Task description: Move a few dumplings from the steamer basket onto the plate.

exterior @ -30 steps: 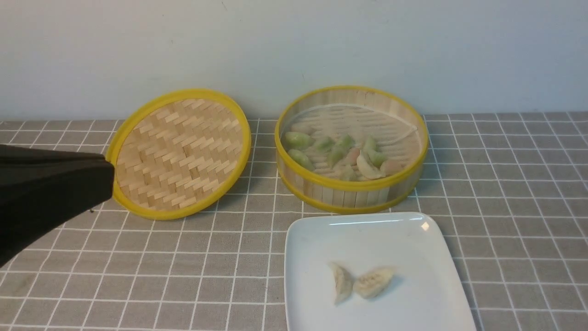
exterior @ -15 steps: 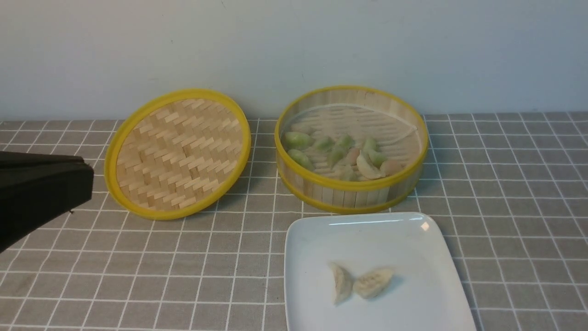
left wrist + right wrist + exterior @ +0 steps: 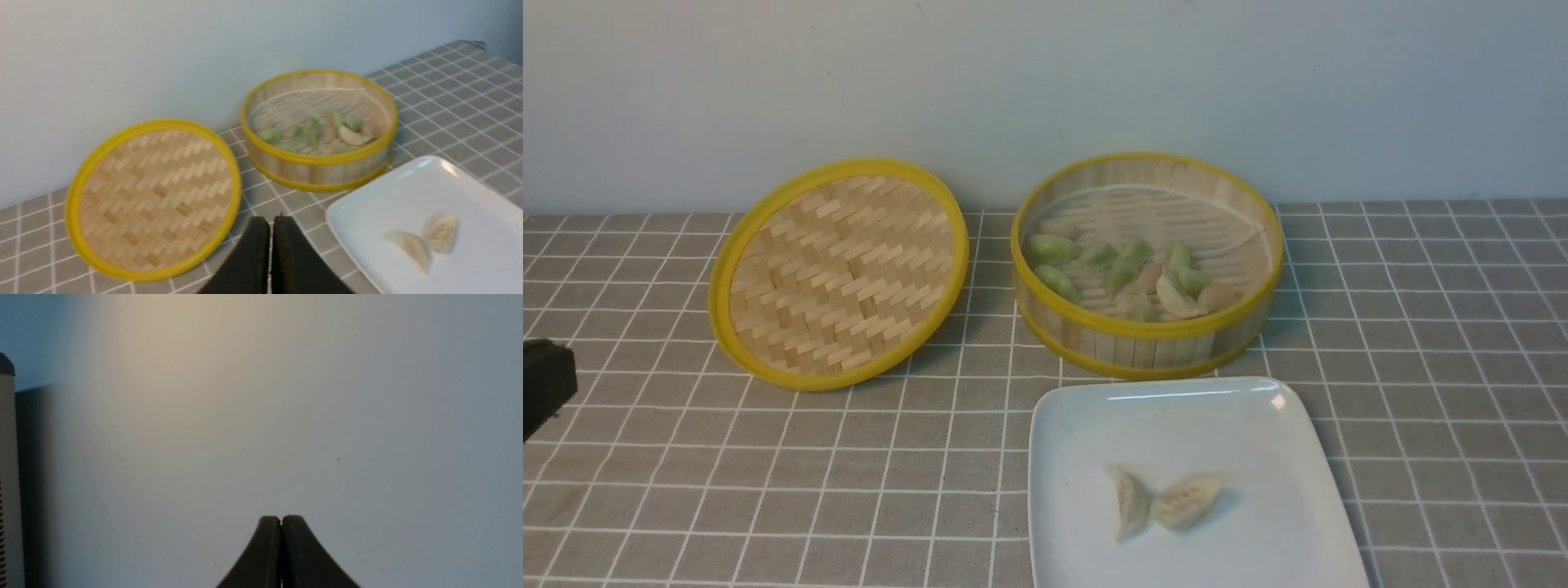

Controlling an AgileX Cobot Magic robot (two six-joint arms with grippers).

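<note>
The steamer basket [image 3: 1147, 335] stands at the back centre with several green, pinkish and cream dumplings [image 3: 1127, 273] inside; it also shows in the left wrist view [image 3: 322, 173]. The white plate [image 3: 1176, 408] lies in front of it and carries two cream dumplings [image 3: 1164, 500], also seen in the left wrist view [image 3: 425, 241]. My left gripper [image 3: 271, 220] is shut and empty, off to the far left; only its tip [image 3: 543, 384] shows at the front view's left edge. My right gripper [image 3: 281, 517] is shut and empty, facing a blank wall, out of the front view.
The woven yellow-rimmed lid [image 3: 837, 273] leans tilted to the left of the basket, against the wall side. A grey checked cloth [image 3: 768, 474] covers the table. A pale wall [image 3: 1045, 82] stands right behind the basket and lid.
My left gripper has drawn back to the left and down, from beside the lid to the frame's edge. Basket, plate and dumplings have not moved.
</note>
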